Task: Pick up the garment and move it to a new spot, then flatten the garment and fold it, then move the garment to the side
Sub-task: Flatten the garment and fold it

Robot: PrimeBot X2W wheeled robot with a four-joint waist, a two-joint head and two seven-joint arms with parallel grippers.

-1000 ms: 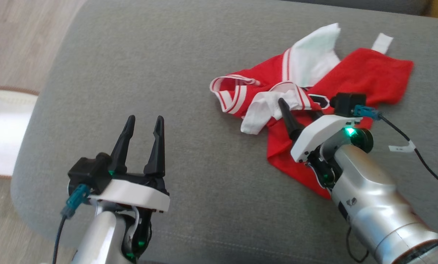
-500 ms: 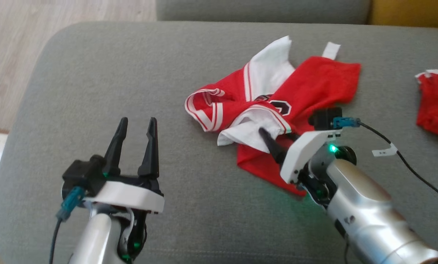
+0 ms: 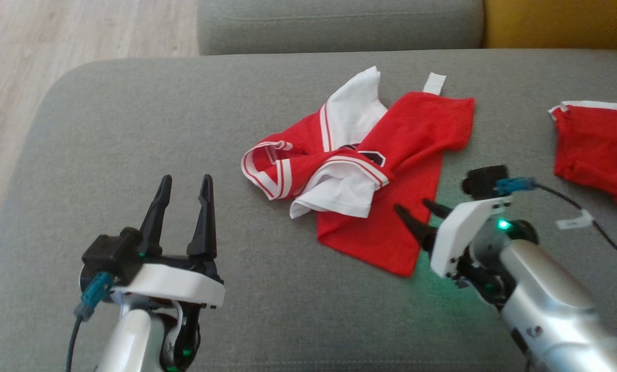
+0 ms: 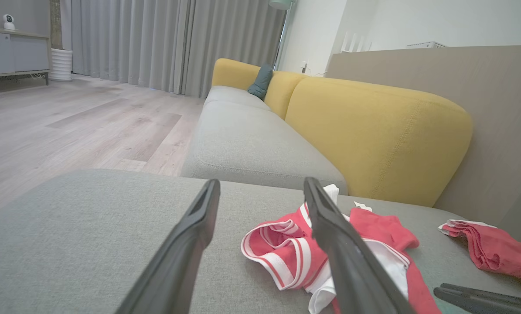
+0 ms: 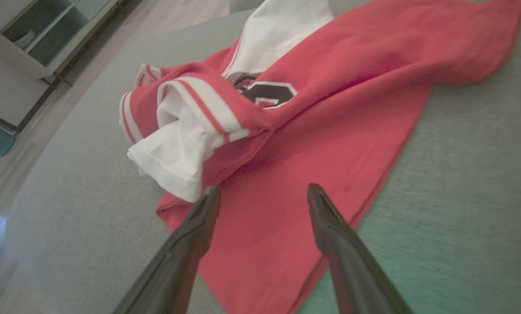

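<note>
Garment (image 3: 391, 150) lies crumpled on the grey cushion (image 3: 132, 129), directly ahead of the right gripper (image 3: 411, 205). That gripper's fingers are spread wide and empty over its near red edge, possibly brushing it. Well to its left, the left gripper (image 3: 186, 180) is equally wide and empty.

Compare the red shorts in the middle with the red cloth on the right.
The shorts lie spread and crumpled, with white lining turned out; the red cloth lies in a compact bundle. The shorts show a dark printed mark; none shows on the cloth. The open right pincer is at the shorts' near edge; the cloth lies apart from it. Both are red with white trim.
</note>
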